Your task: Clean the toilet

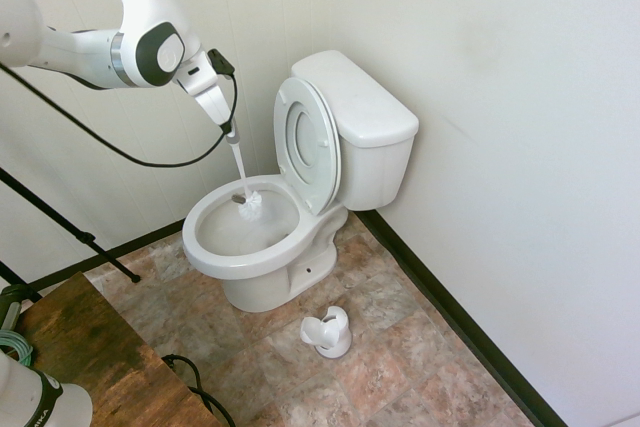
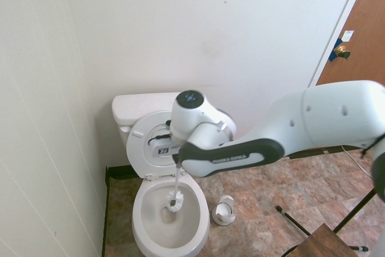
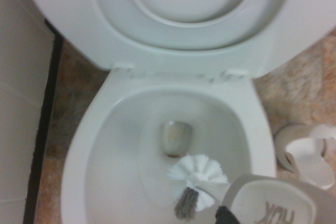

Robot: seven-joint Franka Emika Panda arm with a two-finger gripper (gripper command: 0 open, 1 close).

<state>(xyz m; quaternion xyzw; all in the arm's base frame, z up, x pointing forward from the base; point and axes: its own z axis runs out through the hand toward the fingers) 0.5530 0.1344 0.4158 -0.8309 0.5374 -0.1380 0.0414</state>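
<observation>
The toilet (image 1: 300,177) is placed in the corner of the room, with its tank (image 1: 365,117) against the wall. Its seat and lid (image 1: 308,142) are raised and are leaned back against the tank, so the bowl (image 1: 215,247) is open.

The hand (image 1: 230,132) is held above the bowl, near the raised seat. It is closed on the thin white handle of a toilet brush (image 1: 248,205). The handle is pointed down into the bowl, slightly tilted. The white bristle head (image 3: 197,174) is seen inside the bowl, just beside the drain opening (image 3: 176,137); whether it touches the ceramic cannot be told.

The small white brush holder (image 1: 328,332) is set on the tiled floor (image 1: 400,367), near the foot of the toilet, on the side of the bowl away from the panelled wall.
</observation>
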